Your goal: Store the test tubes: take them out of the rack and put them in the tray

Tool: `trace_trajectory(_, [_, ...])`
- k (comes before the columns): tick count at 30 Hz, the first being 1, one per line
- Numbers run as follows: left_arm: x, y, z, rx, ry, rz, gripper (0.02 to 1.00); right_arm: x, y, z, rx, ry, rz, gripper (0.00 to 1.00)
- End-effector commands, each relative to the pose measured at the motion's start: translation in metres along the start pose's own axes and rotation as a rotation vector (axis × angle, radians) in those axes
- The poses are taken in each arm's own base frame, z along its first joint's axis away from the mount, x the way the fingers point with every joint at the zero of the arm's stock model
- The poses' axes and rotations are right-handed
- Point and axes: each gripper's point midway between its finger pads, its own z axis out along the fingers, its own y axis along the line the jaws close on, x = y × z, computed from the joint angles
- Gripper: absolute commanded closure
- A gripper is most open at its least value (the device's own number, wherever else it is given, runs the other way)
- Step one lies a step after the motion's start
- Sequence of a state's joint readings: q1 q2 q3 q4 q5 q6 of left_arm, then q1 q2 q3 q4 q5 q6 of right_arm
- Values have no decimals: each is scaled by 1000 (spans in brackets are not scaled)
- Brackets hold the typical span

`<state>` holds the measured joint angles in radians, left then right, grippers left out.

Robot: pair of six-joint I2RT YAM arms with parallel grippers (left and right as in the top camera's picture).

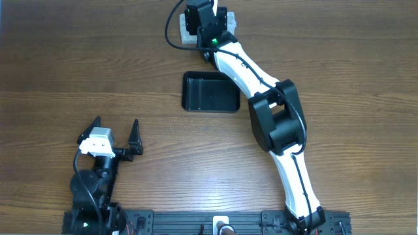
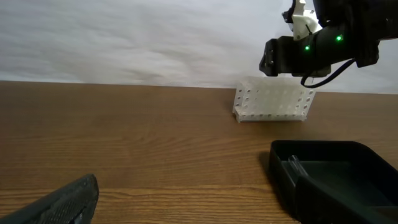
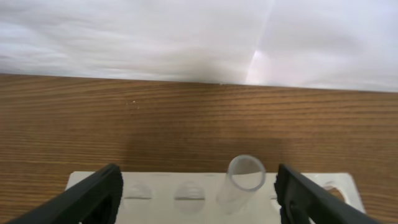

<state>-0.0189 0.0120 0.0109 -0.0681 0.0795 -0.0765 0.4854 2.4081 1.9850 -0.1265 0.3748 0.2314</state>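
One white test tube rack [image 2: 273, 101] stands at the far side of the desk [image 1: 78, 59]. One clear test tube [image 3: 240, 185] stands upright in a rack hole; other holes near it look open. Right tool [image 3: 198, 183] sits over the rack, fingers apart, with the tube between them but nearer one finger and touching neither. One black tray [image 1: 187, 91] lies on the desk just in front of the rack, between rack and arm bases; contents unclear. Left tool [image 1: 116, 124] is low near its base, fingers spread wide, nothing in it, well apart from tray and rack.
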Motion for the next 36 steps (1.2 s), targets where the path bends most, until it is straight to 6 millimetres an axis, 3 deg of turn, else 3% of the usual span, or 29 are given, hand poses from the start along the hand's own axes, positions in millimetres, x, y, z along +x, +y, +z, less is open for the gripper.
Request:
trace_trajectory(1, [2,-2,0,14,2,-14,18,-9,-12,6,30,-21,7,257])
trace_trajectory(4, [2,-2,0,14,2,-14,18,-9,-14,6,32,-21,9,288])
trace_trajectory(18, [2,-2,0,14,2,-14,18,-7,-15,8,35,-18,8,603])
trace_trajectory(30, [2,-2,0,14,2,-14,18,-1,-20,13,45,-6,7,625])
trace_trajectory(36, [2,-2,0,14,3,-14,18,-1,-23,14,49,-5,9,702])
